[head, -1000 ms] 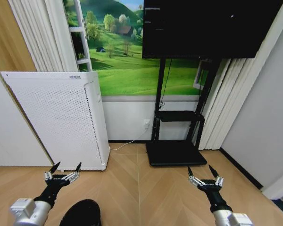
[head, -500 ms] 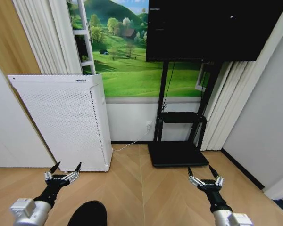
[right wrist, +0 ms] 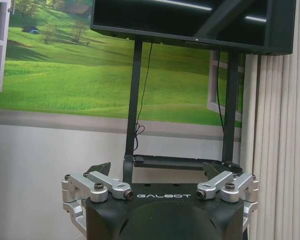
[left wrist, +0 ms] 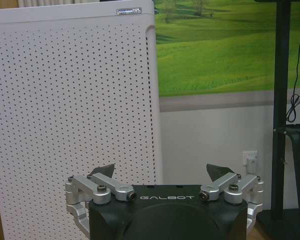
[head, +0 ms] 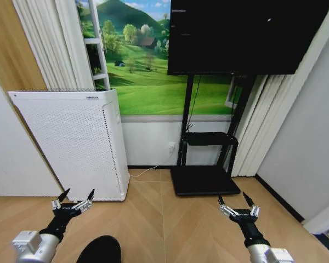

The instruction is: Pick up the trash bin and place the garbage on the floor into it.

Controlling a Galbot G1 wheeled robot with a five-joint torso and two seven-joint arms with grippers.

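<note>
Bottom edge of head view, left of centre: a dark rounded shape [head: 100,250], prob. the small black round trash bin, though too cut off to be sure. It sits just right of, and nearer the camera than, the left gripper [head: 73,200], so the left arm is the closer one; the right gripper [head: 238,203] is well apart, lower right. Both hover above the wood herringbone floor [head: 170,219], fingers spread wide, holding nothing. No garbage visible on the floor here. Further back: tall white perforated box unit [head: 71,142] mid-left, black TV stand [head: 203,175] centre, big black screen [head: 247,33] upper right, green meadow mural [head: 148,71] behind.
</note>
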